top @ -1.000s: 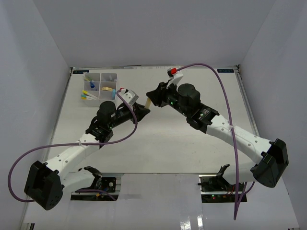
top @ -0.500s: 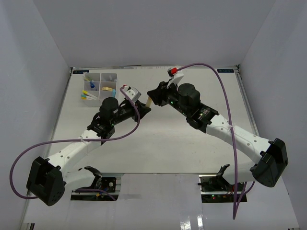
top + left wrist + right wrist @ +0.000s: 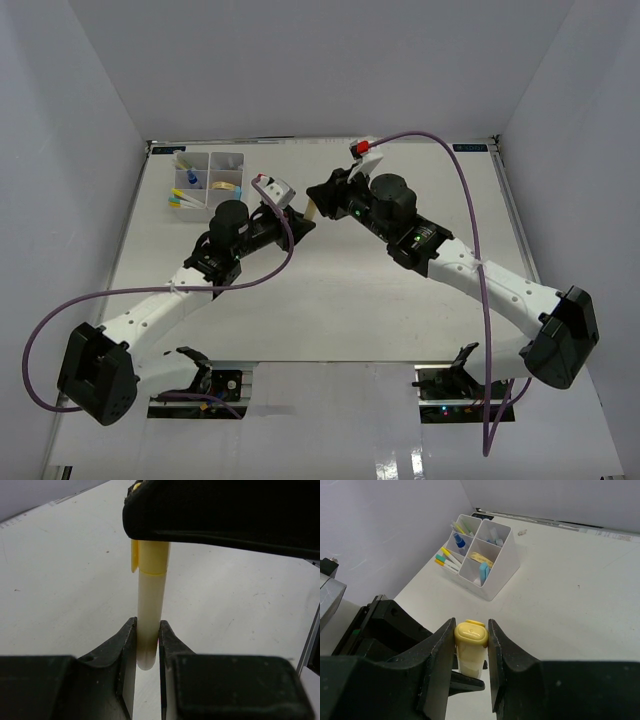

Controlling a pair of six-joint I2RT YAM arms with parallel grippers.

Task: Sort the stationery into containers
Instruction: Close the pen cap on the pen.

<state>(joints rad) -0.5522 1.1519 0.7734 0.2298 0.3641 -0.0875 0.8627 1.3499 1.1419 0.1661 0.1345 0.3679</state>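
Observation:
A yellow-capped marker (image 3: 150, 600) with a cream barrel hangs above the table between both arms. My left gripper (image 3: 147, 627) is shut on the barrel's rounded end. My right gripper (image 3: 471, 632) is shut on the yellow cap (image 3: 471, 634). From above, the marker (image 3: 311, 212) is a short pale stick between the two gripper heads at the table's middle back. The white organizer tray (image 3: 226, 156) stands at the back left. It holds pens with yellow and green caps, a tan ring, a blue-capped bottle and a light blue item, also visible in the right wrist view (image 3: 506, 570).
Purple cables loop from both arms over the table. Grey walls close in the table at left, right and back. A small pale bit (image 3: 521, 531) lies near the back edge to the right of the tray.
My left wrist has shifted a little toward the back of the table. Both grips on the marker are unchanged.

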